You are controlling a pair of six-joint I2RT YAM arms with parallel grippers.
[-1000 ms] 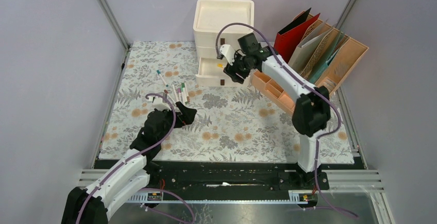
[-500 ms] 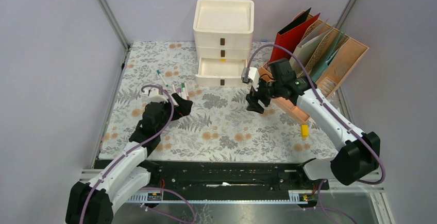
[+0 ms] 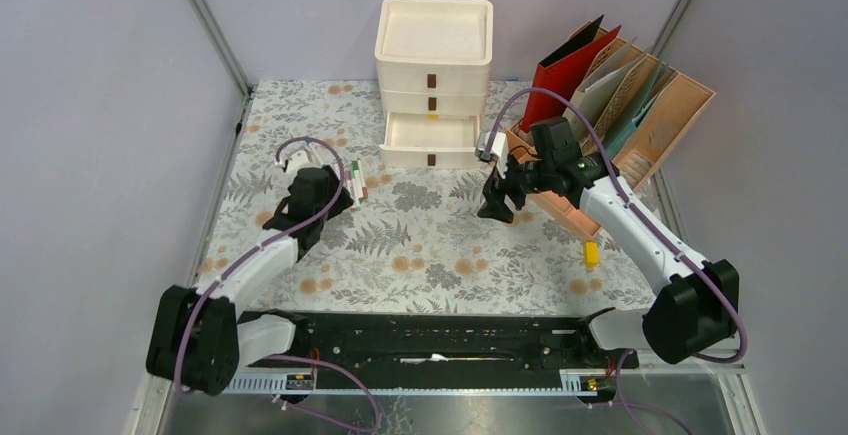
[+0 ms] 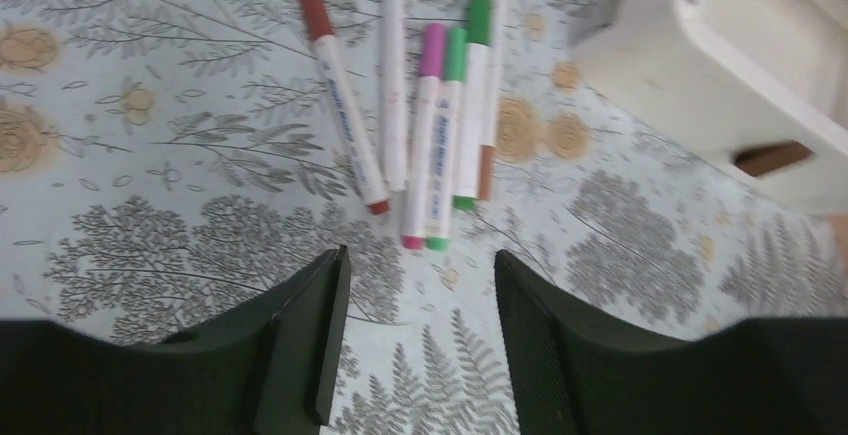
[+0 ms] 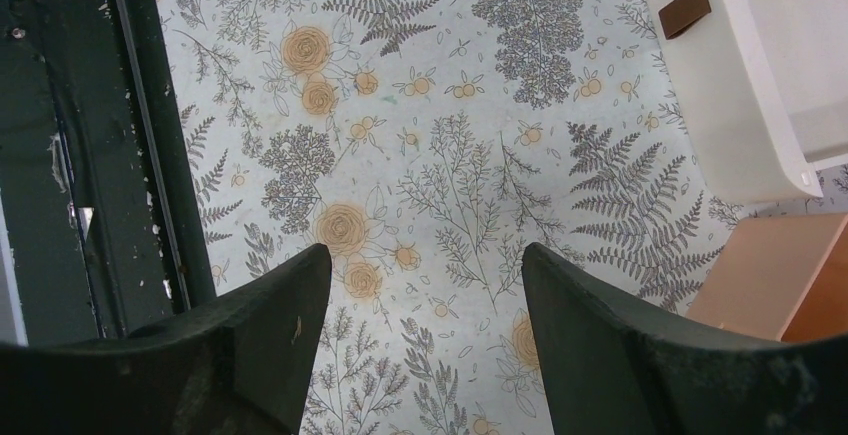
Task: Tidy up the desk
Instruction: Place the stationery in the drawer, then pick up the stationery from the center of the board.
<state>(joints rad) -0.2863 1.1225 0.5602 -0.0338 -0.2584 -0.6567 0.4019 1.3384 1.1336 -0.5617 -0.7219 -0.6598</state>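
While the left gripper (image 4: 420,267) gapes near markers (image 4: 432,135), the right gripper (image 5: 425,257) gapes empty.

Bare floral cloth-covered tabletop (image 3: 440,250) at centre
White plastic drawer tower (image 3: 410,85) and peach file rack (image 3: 682,105) wall the rear; coloured felt-tip markers (image 4: 443,125) litter the left.

markers (image 4: 430,125) left of drawers (image 3: 432,55), on desk (image 3: 440,250)

So the left arm (image 3: 262,253) reaches forward on its side, left gripper (image 3: 338,193) pointed down, fingers (image 4: 300,355) spread with nothing between them. The right arm (image 3: 640,230) elbows in toward the middle, right gripper (image 3: 497,211) hanging high, also spread wide and empty.
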